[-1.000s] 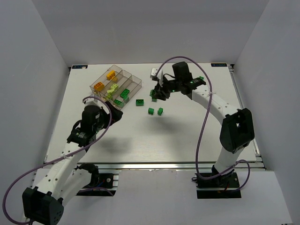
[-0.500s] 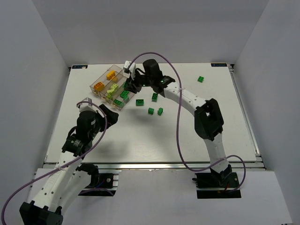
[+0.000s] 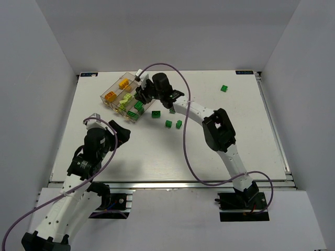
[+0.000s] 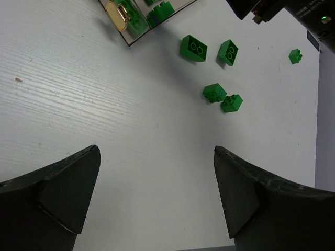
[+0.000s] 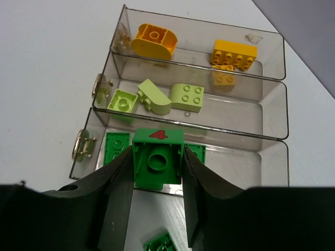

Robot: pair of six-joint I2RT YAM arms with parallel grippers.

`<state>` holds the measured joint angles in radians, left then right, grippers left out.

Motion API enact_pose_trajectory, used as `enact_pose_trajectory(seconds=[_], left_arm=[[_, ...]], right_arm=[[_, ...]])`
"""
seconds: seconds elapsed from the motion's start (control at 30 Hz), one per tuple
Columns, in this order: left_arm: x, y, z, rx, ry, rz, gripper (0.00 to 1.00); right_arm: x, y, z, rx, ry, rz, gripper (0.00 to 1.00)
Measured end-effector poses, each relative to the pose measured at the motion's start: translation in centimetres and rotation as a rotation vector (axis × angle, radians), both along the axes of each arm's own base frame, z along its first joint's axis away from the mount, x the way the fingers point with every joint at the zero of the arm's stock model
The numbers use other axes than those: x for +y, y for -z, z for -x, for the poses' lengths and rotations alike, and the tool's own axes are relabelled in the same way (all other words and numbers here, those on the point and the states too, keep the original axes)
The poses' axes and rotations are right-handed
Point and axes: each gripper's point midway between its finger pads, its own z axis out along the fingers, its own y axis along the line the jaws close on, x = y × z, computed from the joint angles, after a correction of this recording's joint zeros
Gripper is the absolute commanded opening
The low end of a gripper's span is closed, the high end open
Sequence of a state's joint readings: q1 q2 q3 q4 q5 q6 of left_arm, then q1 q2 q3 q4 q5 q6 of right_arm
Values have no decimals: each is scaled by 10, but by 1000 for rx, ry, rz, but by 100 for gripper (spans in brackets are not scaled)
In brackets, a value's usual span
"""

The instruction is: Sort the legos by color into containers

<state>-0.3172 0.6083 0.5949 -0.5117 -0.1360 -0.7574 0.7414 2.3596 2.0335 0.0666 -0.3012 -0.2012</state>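
1. Grip of the right claw (image 5: 157,163) cannot be read from the overhead view, where the wrist covers it. Its own camera shows both fingers pressed against a dark green brick (image 5: 157,157), hollow underside toward the lens.
2. Held brick sits over the tray (image 5: 251,112), above the compartment containing dark green pieces (image 5: 116,146), which it partly hides. Contact with the tray cannot be told.
3. Nearest tray section is cut off by the fingers. A green piece (image 5: 159,241) low in that view cannot be placed.
4. Same camera resolves lime green bricks (image 5: 187,97) in the next compartment, and an orange brick (image 5: 154,39) and yellow brick (image 5: 234,52) in the farthest.
5. Left claw (image 4: 157,157) is spread wide and empty above the bench (image 4: 104,115). Its camera shows five loose dark green bricks (image 4: 193,48); overhead, only four show clearly.
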Motion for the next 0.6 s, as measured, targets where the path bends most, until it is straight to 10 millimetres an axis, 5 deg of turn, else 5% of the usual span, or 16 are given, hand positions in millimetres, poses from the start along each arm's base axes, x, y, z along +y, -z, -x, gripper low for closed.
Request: enact_pose_trajectory(seconds=[0.33,0.6], left_arm=[[2,0,5,-7,-7,12,98],[2,1,6,-3,-13,23,98]], right_arm=[[2,35,-15,22,67,6,31],[2,38,-18,16,78,6,50]])
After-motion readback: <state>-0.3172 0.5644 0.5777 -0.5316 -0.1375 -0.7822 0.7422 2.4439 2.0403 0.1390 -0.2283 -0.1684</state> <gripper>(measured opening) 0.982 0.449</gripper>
